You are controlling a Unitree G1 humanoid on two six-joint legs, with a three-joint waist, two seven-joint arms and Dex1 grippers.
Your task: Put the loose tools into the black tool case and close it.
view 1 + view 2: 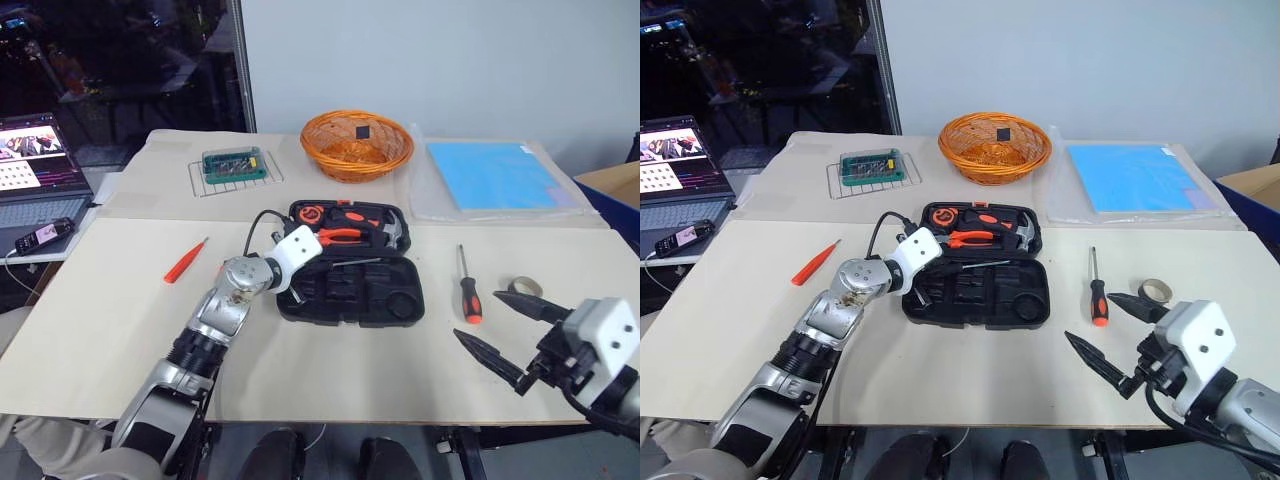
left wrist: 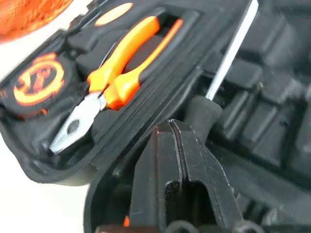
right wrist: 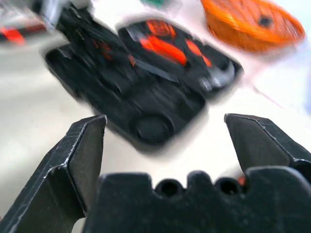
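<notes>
Left wrist view: left pincer (image 2: 177,128) fully closed, gripping nothing, beside a screwdriver (image 2: 228,58) lying loose across the case (image 1: 350,290). Right pincer (image 1: 505,325) wide open, empty. Risk: unseated screwdriver blocks lid closure.

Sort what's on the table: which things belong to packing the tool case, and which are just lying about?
Job:
black tool case, open
screwdriver right of the case
thin orange screwdriver left of it
tape roll
screwdriver lying in the case

Lying about:
wicker basket
blue sheet
laptop
phone
green bit set
</notes>
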